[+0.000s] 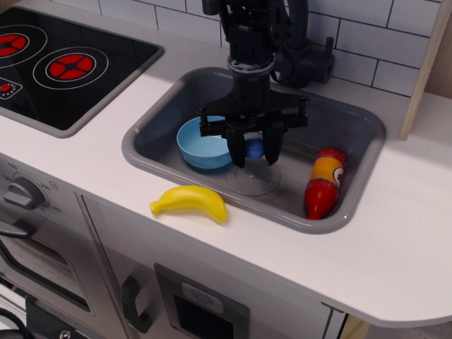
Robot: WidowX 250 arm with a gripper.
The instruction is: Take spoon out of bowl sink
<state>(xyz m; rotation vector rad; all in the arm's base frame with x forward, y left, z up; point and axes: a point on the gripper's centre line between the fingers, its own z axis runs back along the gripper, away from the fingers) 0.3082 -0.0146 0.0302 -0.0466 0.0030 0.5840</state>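
Note:
The grey sink [148,145] holds the light-blue bowl [201,148] at its left side. My black gripper [254,152] hangs point-down just right of the bowl, over the sink floor near the round drain [253,180]. Its fingers [238,152] stand spread apart. A small blue piece of the spoon [253,148] shows between them, outside the bowl, with a pale bit above it. I cannot tell whether the fingers touch the spoon. The rest of the spoon is hidden by the gripper.
A red and yellow bottle [323,183] lies in the sink's right end. A yellow banana [189,201] lies on the white counter [395,233] in front of the sink. The black stovetop [63,67] is at the left. A tiled wall is behind.

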